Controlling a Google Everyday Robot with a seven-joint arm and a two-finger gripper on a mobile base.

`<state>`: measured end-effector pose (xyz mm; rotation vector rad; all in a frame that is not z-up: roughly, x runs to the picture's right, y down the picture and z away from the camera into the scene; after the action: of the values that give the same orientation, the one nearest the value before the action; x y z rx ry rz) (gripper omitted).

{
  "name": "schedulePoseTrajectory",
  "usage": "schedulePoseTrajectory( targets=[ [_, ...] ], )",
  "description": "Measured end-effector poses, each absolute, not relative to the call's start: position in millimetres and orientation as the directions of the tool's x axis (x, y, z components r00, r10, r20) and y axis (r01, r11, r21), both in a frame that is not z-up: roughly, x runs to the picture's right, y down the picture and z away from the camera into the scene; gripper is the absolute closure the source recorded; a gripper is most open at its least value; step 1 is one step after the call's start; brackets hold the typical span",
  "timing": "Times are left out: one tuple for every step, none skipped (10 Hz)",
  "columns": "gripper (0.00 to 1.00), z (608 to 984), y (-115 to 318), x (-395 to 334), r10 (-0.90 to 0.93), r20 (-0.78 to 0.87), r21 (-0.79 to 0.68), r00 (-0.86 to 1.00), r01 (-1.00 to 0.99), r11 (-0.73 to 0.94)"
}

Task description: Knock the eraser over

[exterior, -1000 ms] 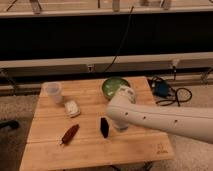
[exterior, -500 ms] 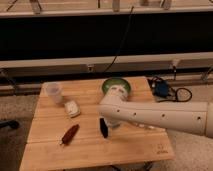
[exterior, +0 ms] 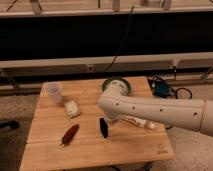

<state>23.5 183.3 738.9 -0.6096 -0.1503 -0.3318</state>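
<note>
The eraser (exterior: pixel 103 127) is a small black block near the middle front of the wooden table (exterior: pixel 50 155), standing and leaning slightly. My white arm reaches in from the right, and its rounded end covers the table's middle. My gripper (exterior: pixel 109 120) is at the arm's lower tip, right beside the eraser's top on its right side. Most of the gripper is hidden by the arm.
A green bowl (exterior: pixel 120 84) stands at the table's back, partly behind the arm. A clear cup (exterior: pixel 54 92) and a small white block (exterior: pixel 72 108) are at the left. A dark red elongated object (exterior: pixel 69 134) lies front left. Blue gear with cables (exterior: pixel 162 89) lies on the floor to the right.
My arm has swung left and slightly back, bringing its tip next to the eraser. The eraser now leans a little more than before.
</note>
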Motion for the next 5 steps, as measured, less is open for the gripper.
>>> schedulePoseTrajectory(
  targets=[
    [0.99,740,182,16,-0.265,0.257,-0.530,0.929,0.365,0.766],
    [0.99,739,181,10,-0.269,0.273,-0.526,0.924,0.377,0.763],
    [0.99,739,180,8,-0.271,0.284,-0.523,0.920,0.386,0.760],
    [0.99,738,178,6,-0.274,0.297,-0.521,0.915,0.395,0.757],
    [0.99,739,176,3,-0.280,0.312,-0.516,0.908,0.409,0.752]
  ],
)
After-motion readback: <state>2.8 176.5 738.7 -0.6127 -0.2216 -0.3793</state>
